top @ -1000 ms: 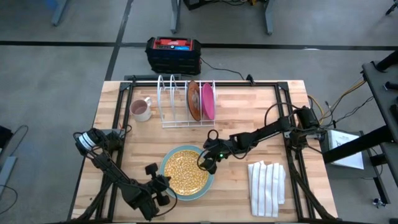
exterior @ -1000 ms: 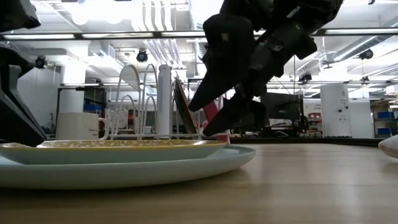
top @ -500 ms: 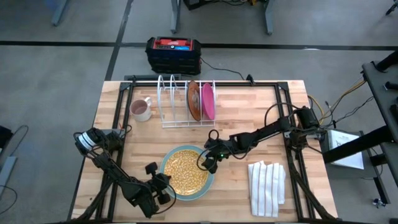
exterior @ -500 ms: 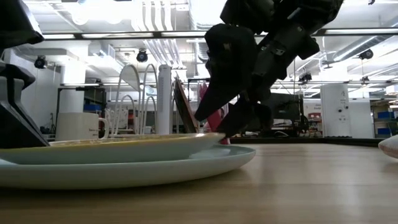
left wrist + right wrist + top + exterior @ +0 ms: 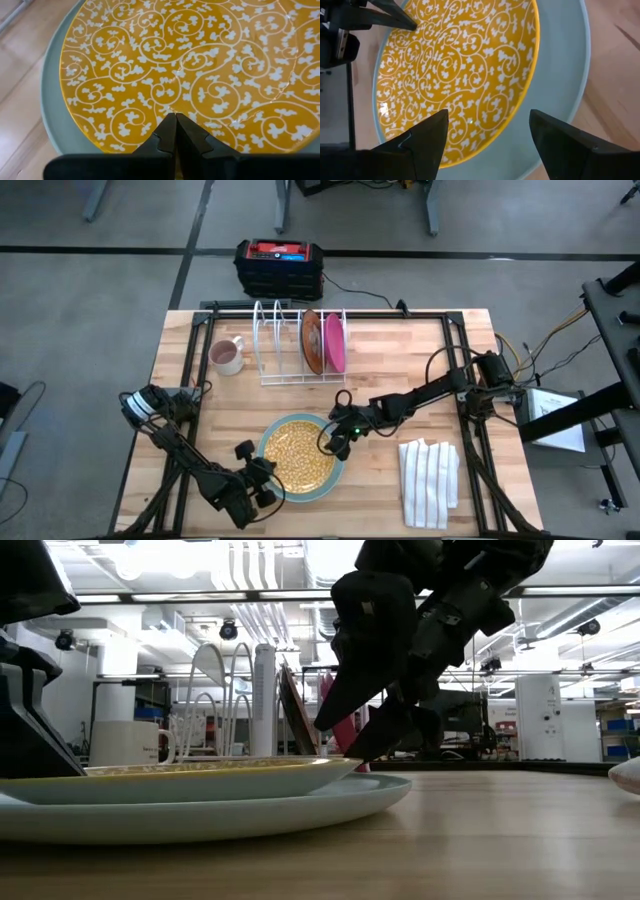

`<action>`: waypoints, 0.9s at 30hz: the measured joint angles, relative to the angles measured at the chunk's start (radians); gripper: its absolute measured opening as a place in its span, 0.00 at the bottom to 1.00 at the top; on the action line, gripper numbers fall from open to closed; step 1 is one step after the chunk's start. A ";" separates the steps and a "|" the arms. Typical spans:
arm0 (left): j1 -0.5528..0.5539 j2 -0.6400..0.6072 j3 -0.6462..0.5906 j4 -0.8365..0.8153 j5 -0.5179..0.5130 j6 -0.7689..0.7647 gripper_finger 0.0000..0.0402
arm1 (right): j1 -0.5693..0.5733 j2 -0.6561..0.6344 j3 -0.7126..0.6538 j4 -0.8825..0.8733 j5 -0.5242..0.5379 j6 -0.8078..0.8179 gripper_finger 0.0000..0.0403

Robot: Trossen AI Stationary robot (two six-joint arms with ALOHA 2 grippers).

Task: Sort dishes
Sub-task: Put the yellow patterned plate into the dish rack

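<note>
Wooden table [image 5: 420, 360] carries 4 plates: 2 stand in the rack [image 5: 270, 340], magenta plate [image 5: 336, 343] beside orange-brown plate [image 5: 312, 342]. The yellow plate [image 5: 297, 454] lies on the teal plate [image 5: 338, 463]; the left gripper [image 5: 262, 480] is shut at its edge, the right gripper [image 5: 331, 442] spread wide over it.

We see the teal plate [image 5: 338, 470] only as a thin rim; the yellow plate [image 5: 297, 454] stacked on it covers the rest. Both wrist views cut both plates at their edges. In the low view the left gripper [image 5: 25, 730] is cropped at the picture's side, so we cannot read its contact there. In the rack [image 5: 270, 330], the orange-brown plate [image 5: 312, 341] and pink plate [image 5: 335, 343] stand edge-on, their faces mostly unseen. The cloth [image 5: 628, 776] is cropped to a sliver in the low view.
</note>
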 joint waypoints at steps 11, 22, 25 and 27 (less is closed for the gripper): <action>0.004 0.000 -0.021 0.042 -0.015 0.002 0.00 | 0.000 0.057 -0.001 0.081 -0.028 0.030 0.66; 0.007 0.000 -0.063 0.132 -0.061 0.004 0.00 | -0.024 0.188 0.004 0.335 -0.153 0.077 0.65; 0.007 0.001 -0.065 0.139 -0.075 0.015 0.00 | -0.029 0.188 0.004 0.345 -0.151 0.068 0.62; 0.007 0.003 -0.065 0.142 -0.085 0.032 0.00 | -0.031 0.184 0.003 0.339 -0.139 0.046 0.58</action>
